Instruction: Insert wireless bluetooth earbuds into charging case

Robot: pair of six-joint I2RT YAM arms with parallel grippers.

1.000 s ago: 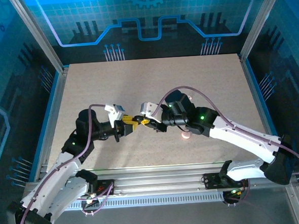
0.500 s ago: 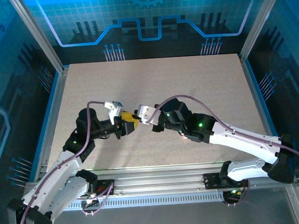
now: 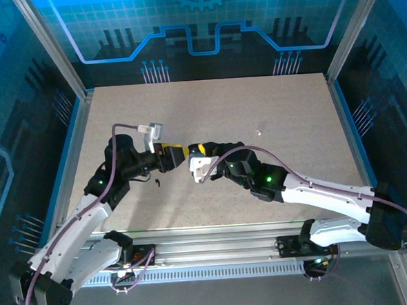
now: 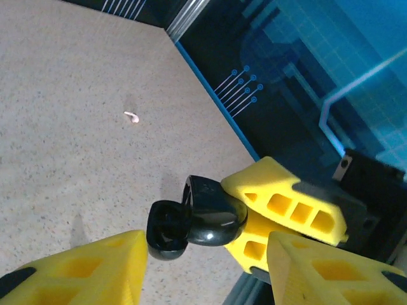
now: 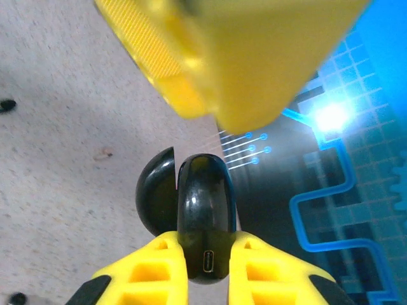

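Note:
The black charging case (image 5: 205, 210) hangs above the table with its lid (image 5: 156, 200) swung open to the left, its charging port facing the right wrist camera. My right gripper (image 5: 206, 267) is shut on the case body. In the left wrist view the open case (image 4: 213, 213) and its lid (image 4: 166, 232) sit just ahead of my left gripper (image 4: 203, 267), which stands open with nothing held. The two grippers meet mid-table, left gripper (image 3: 174, 156) facing right gripper (image 3: 194, 153). Two tiny black earbuds (image 5: 6, 105) (image 5: 16, 297) lie on the table; one earbud (image 3: 157, 183) lies below the left gripper.
A small pinkish scrap (image 3: 259, 130) lies on the table right of centre, also seen as a pale scrap (image 4: 131, 116) from the left wrist. A blue-edged frame (image 3: 75, 143) rings the beige table (image 3: 207, 104).
The right gripper carried the case toward the far side, uncovering the pinkish scrap. The left gripper shifted a little toward the far side. An earbud now shows on the table below the left gripper.

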